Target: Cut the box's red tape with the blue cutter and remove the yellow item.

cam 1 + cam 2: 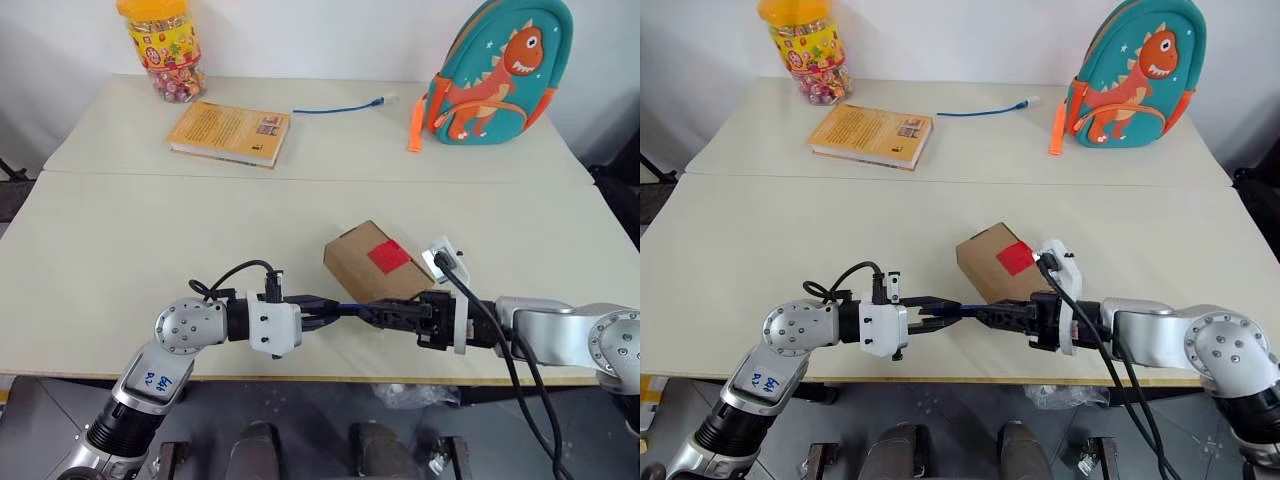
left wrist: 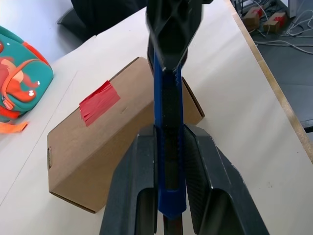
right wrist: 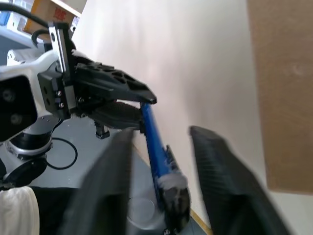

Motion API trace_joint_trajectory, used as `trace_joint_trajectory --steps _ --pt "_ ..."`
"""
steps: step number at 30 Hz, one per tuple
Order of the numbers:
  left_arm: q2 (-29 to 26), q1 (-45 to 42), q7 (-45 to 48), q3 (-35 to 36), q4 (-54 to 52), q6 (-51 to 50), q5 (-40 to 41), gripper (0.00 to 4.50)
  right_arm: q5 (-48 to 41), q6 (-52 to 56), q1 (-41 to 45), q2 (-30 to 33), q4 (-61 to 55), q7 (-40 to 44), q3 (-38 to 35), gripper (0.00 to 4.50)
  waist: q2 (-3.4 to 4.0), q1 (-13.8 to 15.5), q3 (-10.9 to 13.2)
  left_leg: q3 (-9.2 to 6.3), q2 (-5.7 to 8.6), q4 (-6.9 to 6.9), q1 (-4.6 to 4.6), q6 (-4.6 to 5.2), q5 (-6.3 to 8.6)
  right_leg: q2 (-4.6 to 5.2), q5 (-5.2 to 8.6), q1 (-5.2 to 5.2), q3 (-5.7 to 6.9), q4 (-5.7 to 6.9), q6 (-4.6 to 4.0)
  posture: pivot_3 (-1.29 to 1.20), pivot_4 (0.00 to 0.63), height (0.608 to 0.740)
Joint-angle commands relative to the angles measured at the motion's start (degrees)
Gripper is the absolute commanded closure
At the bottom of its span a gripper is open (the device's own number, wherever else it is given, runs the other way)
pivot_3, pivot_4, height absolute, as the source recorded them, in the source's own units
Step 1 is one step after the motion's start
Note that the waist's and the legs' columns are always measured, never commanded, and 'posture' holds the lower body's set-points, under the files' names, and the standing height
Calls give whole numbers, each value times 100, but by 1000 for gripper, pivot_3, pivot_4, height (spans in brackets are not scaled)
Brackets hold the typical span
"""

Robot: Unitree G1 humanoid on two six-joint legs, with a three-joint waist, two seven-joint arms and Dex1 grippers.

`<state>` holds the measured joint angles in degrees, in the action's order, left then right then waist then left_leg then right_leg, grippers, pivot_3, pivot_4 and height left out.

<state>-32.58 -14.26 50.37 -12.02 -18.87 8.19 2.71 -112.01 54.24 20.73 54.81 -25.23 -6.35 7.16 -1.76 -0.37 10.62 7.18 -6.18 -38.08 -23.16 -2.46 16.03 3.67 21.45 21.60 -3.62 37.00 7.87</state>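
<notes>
- Pale tabletop (image 1: pixel 120 250) in two sections, seam running across between near and far halves; white wall behind.
- Far half: candy jar (image 1: pixel 165 45) with yellow lid at the far left corner; orange-yellow book (image 1: pixel 230 133) lying flat just in front of it; thin blue cable (image 1: pixel 340 108) near the middle; teal dinosaur backpack (image 1: pixel 495 70) propped upright at the far right.
- Near half: brown cardboard box (image 1: pixel 370 265) sitting right of centre, turned at an angle to the tabletop edge, flaps closed.
- Red tape (image 1: pixel 388 256): small square patch on the box's top face, toward its right end; looks whole in the left wrist view, slightly frayed along one edge.
- Thin slot visible on one end face of the box in the left wrist view.
- Blue cutter (image 2: pixel 167 147) held level above the near tabletop edge, just in front of the box, lying between the two arms.
- Left pincer (image 1: pixel 322 312) reaching in from the left, fingers together, clamped on one end of the cutter; blue body squeezed between the two black fingers in the left wrist view.
- Right pincer (image 1: pixel 375 313) coming in from the right, meeting the left one tip to tip, fingers around the cutter's other end.
- Right wrist view: fingers either side of the cutter's dark end with small gaps showing; cannot tell whether gripping.
- Cutter not touching the box or the tape.
</notes>
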Motion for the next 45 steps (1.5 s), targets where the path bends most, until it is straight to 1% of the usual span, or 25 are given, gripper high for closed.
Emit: trace_joint_trajectory --steps 1,2,7,9,10,11,12,13,14,15,17,19,22,23,26,27,29,30,32,34,37,40,42,44,45 --pt "-11 10 -41 -13 -103 100 -6 4093 -40 29 10 -31 -45 30 -119 4110 0 0 0 0 0 0 0 0 0 0 0 0 0 0 0 0 150 740" --pt "-11 9 -41 -15 -105 103 -6 4093 -9 27 -2 -39 -47 36 -129 4365 0 1 0 0 0 0 0 1 1 0 0 0 0 -1 0 0 150 740" --pt "5 -12 93 -57 -153 25 209 4093 95 51 -10 -91 -23 107 -147 4339 0 0 0 0 0 0 -1 2 1 0 0 0 0 -1 0 0 150 740" --pt "36 -4 161 -24 -240 -93 439 3349 142 77 -20 -100 -17 151 -171 4339 0 0 0 0 0 0 -1 2 1 0 0 0 0 -1 0 0 150 740" --pt "47 -3 145 14 -307 -267 541 3128 167 94 -21 -95 -18 179 -186 4339 0 -1 0 0 -1 0 -1 2 1 0 0 0 0 -1 0 0 150 740" --pt "25 17 110 118 -483 -829 866 2802 181 113 -20 -62 -21 229 -235 4339 0 -1 0 0 -1 0 -1 1 1 0 0 0 0 -1 0 0 150 740" --pt "-56 42 50 355 -725 -1644 1561 2486 187 150 -19 6 -38 367 -344 4339 0 -1 1 0 -1 0 -1 1 1 0 0 1 0 -1 0 0 150 740" --pt "-181 64 7 592 -908 -2393 2148 2475 161 186 -23 81 -55 488 -456 4339 2 -6 1 0 -1 0 -2 1 1 0 0 1 0 1 0 0 150 740" --pt "-443 119 115 877 -1004 -3009 2699 2475 116 222 -55 117 -126 864 -712 4339 2 -14 2 -4 -4 0 -4 1 1 0 0 3 1 1 0 0 150 740" --pt "-629 148 193 1085 -988 -3297 2921 2475 21 263 -150 111 -149 1279 -972 4339 2 -29 2 -8 -6 1 -4 0 0 -3 0 6 1 5 0 0 150 740" --pt "-948 198 277 1478 -801 -3838 3372 2475 -47 350 -408 197 -93 1840 -1456 4339 5 -41 3 -13 -8 6 -1 -1 0 -8 2 6 3 4 -3 0 150 740" --pt "-1194 268 448 1747 -520 -4002 3485 2475 7 521 -655 444 -23 2225 -1916 4339 5 -41 3 -12 -8 7 -2 -1 0 -10 2 3 9 1 -4 0 150 740" --pt "-1200 190 424 1897 93 -3922 3320 3062 486 704 -1018 897 248 2633 -2703 4339 6 -22 4 -8 -3 7 -2 0 0 -5 4 0 9 -6 -7 0 150 740" --pt "-1140 100 378 1827 247 -3889 3222 3413 737 733 -1099 1025 349 2764 -2918 4339 6 -5 4 -8 -2 5 -2 0 0 -5 4 0 9 -8 -7 0 150 740" --pt "-713 -463 261 1288 645 -3815 2905 4361 1686 791 -1165 1484 667 3263 -3400 4339 6 53 4 -7 4 3 -2 0 0 -1 4 -1 8 -10 -8 0 150 740" --pt "-570 -659 272 1075 790 -3803 2769 4500 1930 780 -1116 1594 753 3369 -3448 4339 6 56 4 -8 7 2 -3 1 0 1 4 -3 9 -11 -8 0 150 740" --pt "-354 -955 364 754 1043 -3697 2533 4500 2332 749 -983 1736 849 3587 -3440 4339 5 33 3 -6 8 1 -4 -6 -3 1 4 -3 8 -13 -7 0 150 740" --pt "-148 -1227 411 583 1299 -3598 2415 4500 2568 735 -825 1863 891 3766 -3370 4339 5 25 3 -2 8 3 -6 -11 -6 0 3 0 5 -14 -6 0 150 740" --pt "351 -1894 416 245 1888 -3401 2150 4500 3097 643 -405 2130 985 4159 -3093 4339 22 15 13 0 6 4 -4 -27 -12 -3 3 2 2 -14 -5 0 150 740" --pt "735 -2332 264 133 2348 -3314 1955 4500 3445 666 54 2205 1128 4309 -2749 4339 23 4 14 5 7 2 -9 -28 -13 -4 1 13 -1 -11 -1 0 150 740" --pt "1107 -2700 88 105 2792 -3214 1750 4500 3808 779 680 2062 1337 4337 -2317 4339 23 -34 14 5 4 6 -9 -31 -14 -9 1 16 -3 -16 -1 0 150 740" --pt "1489 -3189 -169 66 3121 -3351 1594 4500 4267 943 1516 1753 1528 4229 -1689 4339 23 -64 14 5 5 8 -14 -33 -13 -9 1 31 -12 -12 -1 0 150 740" --pt "1553 -3333 -113 -62 3198 -3291 1415 4500 4564 1086 1907 1547 1626 4204 -1391 4339 23 -70 14 7 6 -1 -34 -35 -15 -9 1 56 -16 2 0 0 150 740" --pt "1573 -3372 -136 -165 3183 -3439 1280 4500 4837 1173 2176 1320 1718 4208 -1180 4339 23 -70 14 7 7 -11 -76 -38 -17 -9 0 97 -19 17 1 0 150 740" --pt "1572 -3377 -142 -206 3166 -3514 1232 4500 4939 1208 2269 1229 1755 4215 -1119 4339 24 -80 14 6 6 -12 -82 -39 -17 -9 0 105 -18 19 1 0 150 740"
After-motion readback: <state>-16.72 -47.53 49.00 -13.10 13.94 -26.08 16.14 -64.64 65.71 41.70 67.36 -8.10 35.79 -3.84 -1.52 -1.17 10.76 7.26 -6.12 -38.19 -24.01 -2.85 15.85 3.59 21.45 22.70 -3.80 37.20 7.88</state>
